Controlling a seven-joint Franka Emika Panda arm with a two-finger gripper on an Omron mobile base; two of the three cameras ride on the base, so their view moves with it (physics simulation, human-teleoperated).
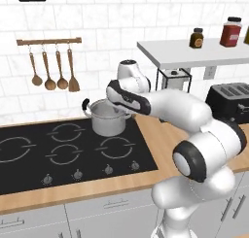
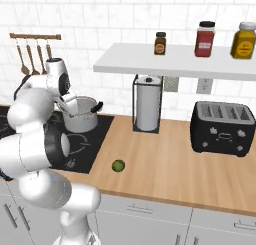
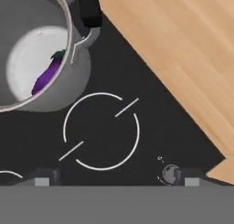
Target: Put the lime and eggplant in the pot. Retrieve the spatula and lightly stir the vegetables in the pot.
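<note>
Gripper [image 3: 116, 182] fingers are spread wide with nothing between them, looking down on the black glass cooktop [image 3: 105, 163] just beside the round shiny steel pot with black side handles [image 3: 59, 88]. That pot sits on a back burner, and the purple eggplant with a green cap [image 3: 48, 74] lies on its pale floor. Small green lime [image 2: 118, 165] sits out on the wooden counter [image 2: 165, 159], well apart from the pot.

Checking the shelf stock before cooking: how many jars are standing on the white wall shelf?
3, seen in the right base view: a small dark jar at the left, a red jar in the middle, a yellow jar at the right edge. More may stand beyond the frame.
</note>
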